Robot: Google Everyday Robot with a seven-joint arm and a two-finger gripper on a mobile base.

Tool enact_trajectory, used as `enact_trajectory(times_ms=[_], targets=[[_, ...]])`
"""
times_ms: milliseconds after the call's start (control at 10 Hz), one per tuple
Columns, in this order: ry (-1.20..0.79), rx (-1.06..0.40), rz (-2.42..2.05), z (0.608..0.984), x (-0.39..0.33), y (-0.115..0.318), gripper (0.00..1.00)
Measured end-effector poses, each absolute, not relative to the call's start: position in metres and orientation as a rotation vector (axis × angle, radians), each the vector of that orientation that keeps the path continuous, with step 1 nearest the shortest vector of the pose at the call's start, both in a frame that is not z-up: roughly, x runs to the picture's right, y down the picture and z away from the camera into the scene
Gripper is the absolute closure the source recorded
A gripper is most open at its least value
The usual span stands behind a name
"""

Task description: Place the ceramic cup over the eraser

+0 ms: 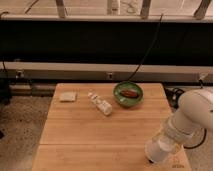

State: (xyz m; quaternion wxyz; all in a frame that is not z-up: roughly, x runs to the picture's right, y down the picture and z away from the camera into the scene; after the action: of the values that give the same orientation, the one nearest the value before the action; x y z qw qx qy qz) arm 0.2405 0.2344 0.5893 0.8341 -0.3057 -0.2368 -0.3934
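Note:
A pale rectangular block, which looks like the eraser [67, 96], lies flat on the far left part of the wooden table [80, 135]. The white ceramic cup is in my gripper. A green round vessel [128, 95] is at the back of the table, just right of centre, with a red-brown item inside it. My white arm [192, 117] comes in from the right. Its gripper end [155, 154] hangs low over the table's front right corner, far from the eraser and from the green vessel.
A small clear plastic bottle [101, 104] lies on its side between the eraser and the green vessel. A dark wall with a pale rail and a hanging cable [145, 55] runs behind the table. Speckled floor lies to the left.

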Motion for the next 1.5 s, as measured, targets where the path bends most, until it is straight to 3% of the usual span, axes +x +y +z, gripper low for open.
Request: enact_trajectory(times_ms=[200, 600, 900, 1500], targets=[[-0.501, -0.652, -0.839, 0.598, 0.239, 0.242, 0.93], [-0.493, -0.678, -0.875, 0.624, 0.235, 0.259, 0.49], [-0.485, -0.709, -0.894, 0.633, 0.238, 0.265, 0.23], [-0.491, -0.704, -0.905, 0.636, 0.238, 0.266, 0.2]])
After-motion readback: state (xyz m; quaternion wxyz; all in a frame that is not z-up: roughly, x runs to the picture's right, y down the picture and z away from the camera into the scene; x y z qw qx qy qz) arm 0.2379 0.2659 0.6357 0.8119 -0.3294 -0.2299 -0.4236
